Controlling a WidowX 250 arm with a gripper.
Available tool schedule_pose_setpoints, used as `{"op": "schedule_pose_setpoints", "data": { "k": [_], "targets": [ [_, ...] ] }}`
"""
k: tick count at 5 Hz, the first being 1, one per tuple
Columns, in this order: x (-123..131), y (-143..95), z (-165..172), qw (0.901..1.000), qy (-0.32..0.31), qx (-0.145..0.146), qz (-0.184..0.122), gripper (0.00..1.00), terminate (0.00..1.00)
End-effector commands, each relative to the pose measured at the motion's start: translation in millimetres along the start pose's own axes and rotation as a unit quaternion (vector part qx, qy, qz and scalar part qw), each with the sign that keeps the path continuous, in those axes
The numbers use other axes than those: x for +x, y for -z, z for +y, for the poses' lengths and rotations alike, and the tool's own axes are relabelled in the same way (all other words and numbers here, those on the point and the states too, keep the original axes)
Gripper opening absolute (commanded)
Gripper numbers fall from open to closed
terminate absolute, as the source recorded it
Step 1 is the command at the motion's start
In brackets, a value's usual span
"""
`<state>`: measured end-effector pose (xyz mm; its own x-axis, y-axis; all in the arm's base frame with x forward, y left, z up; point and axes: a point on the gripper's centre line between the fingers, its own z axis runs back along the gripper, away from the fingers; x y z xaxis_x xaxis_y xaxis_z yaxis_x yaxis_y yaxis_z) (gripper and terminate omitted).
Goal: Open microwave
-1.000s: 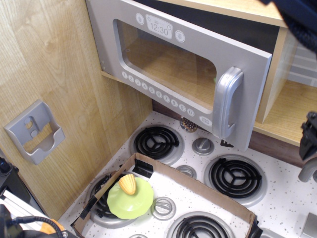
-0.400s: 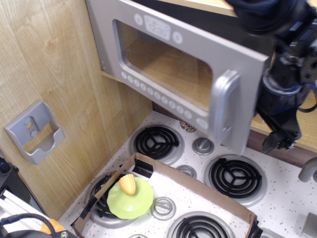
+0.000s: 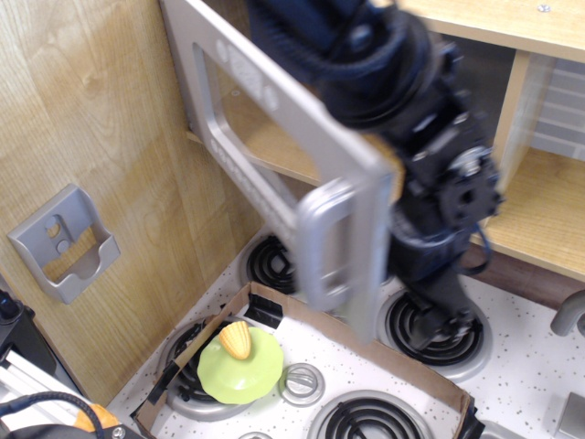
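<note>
observation.image: stove corner
microwave [image 3: 274, 155]: door swung wide, handle [image 3: 329, 242] blurred
gripper [image 3: 437, 320]: behind the door's free edge, above a burner [image 3: 439, 334]
jaws: cannot tell

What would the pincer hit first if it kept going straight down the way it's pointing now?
Probably the stove burner right beneath the pincer, behind the microwave door; depth is unclear.

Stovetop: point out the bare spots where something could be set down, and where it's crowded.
Bare speckled stovetop lies right of the right rear burner, toward the far-right edge. Inside the cardboard tray, white floor shows between the green lid and the tray's back wall. The middle is crowded: the swung-out microwave door and the robot arm hang over the rear burners.
</note>
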<state>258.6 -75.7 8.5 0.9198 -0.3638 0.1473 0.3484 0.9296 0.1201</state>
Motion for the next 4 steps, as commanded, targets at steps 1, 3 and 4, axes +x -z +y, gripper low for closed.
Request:
{"op": "schedule_pose_setpoints", "data": {
  "k": [1,3,4],
  "targets": [
    [-58,2,9,0.9940,-0.108,-0.017,0.000,1.00,0.00],
    [-87,1,30,0.9848,-0.171,-0.033,0.004,1.00,0.00],
    [-86,0,35,0.9797,-0.197,-0.037,-0.013,1.00,1.00]
  ]
}}
